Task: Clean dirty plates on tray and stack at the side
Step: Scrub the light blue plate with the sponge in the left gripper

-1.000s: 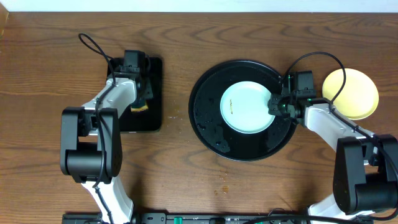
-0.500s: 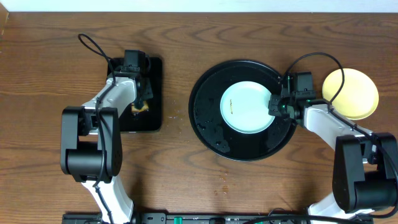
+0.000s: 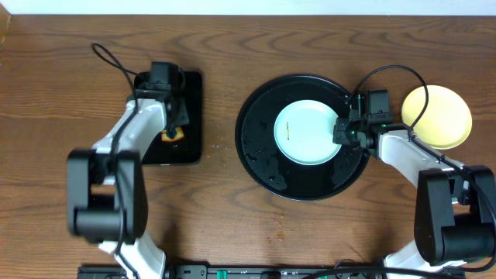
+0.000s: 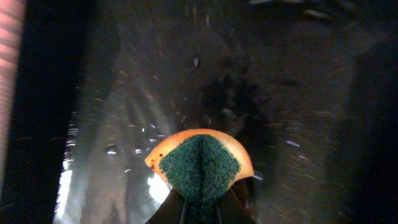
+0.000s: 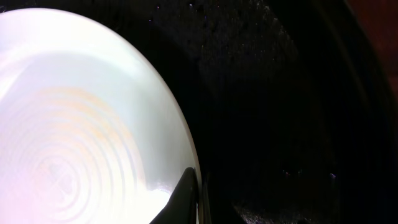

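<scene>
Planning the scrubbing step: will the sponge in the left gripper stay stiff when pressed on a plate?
Probably not. The sponge bows into an arch where the left gripper pinches it, so it looks soft and should flatten. The small tray beneath looks wet, hinting it may be damp and slippery.

The tray (image 3: 260, 159) is round and black, with a raised rim and flecks of water. A mint plate (image 3: 308, 133) lies flat inside it, near the tray's centre, with a thin brown smear on its left part. The right gripper (image 3: 342, 132) pinches its right rim. A yellow plate (image 3: 442, 116) lies on the wooden tabletop (image 3: 232, 217) to the right of the tray.
</scene>
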`<action>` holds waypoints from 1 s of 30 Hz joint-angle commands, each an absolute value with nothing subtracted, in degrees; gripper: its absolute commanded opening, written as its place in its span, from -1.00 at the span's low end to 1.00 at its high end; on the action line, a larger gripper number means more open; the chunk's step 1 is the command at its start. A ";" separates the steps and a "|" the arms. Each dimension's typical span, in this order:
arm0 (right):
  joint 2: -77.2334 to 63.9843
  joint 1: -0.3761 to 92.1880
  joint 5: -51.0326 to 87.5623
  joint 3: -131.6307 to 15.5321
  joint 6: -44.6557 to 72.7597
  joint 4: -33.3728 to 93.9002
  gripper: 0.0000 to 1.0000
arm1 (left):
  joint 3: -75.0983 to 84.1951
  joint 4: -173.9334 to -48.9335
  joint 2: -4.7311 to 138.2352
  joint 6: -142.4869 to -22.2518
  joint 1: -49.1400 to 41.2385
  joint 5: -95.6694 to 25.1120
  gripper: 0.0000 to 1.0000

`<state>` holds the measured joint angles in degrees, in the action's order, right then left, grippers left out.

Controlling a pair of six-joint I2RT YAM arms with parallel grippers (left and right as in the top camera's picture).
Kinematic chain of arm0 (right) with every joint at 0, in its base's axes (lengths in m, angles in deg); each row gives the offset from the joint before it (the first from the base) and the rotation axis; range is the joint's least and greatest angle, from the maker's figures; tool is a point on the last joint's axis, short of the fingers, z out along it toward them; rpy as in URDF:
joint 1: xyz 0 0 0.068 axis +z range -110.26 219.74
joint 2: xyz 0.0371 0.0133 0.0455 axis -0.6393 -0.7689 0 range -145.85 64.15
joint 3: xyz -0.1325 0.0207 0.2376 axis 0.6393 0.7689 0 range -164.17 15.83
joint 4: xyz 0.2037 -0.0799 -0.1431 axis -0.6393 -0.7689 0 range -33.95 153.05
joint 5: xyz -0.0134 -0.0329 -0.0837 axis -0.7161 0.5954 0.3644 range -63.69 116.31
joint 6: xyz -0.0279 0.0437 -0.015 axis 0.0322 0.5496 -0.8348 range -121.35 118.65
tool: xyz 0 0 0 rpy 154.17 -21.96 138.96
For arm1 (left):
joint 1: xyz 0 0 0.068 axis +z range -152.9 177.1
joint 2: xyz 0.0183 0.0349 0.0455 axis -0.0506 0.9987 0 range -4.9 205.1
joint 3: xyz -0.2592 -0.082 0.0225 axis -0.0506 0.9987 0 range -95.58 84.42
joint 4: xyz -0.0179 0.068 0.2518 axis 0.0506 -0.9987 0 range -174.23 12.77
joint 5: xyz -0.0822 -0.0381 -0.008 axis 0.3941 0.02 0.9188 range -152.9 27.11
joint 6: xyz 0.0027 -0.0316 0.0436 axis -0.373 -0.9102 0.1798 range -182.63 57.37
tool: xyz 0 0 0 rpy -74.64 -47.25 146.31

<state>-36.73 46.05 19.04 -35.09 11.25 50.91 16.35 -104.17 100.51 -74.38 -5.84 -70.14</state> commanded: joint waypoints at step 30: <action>-37.43 46.97 18.71 -34.70 10.36 51.28 -0.98 | 13.95 -98.94 86.65 -73.97 -16.31 -42.56 -0.85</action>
<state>-36.73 46.38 18.95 -35.09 11.15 51.13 16.24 -99.25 86.72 -70.60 -12.35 -47.85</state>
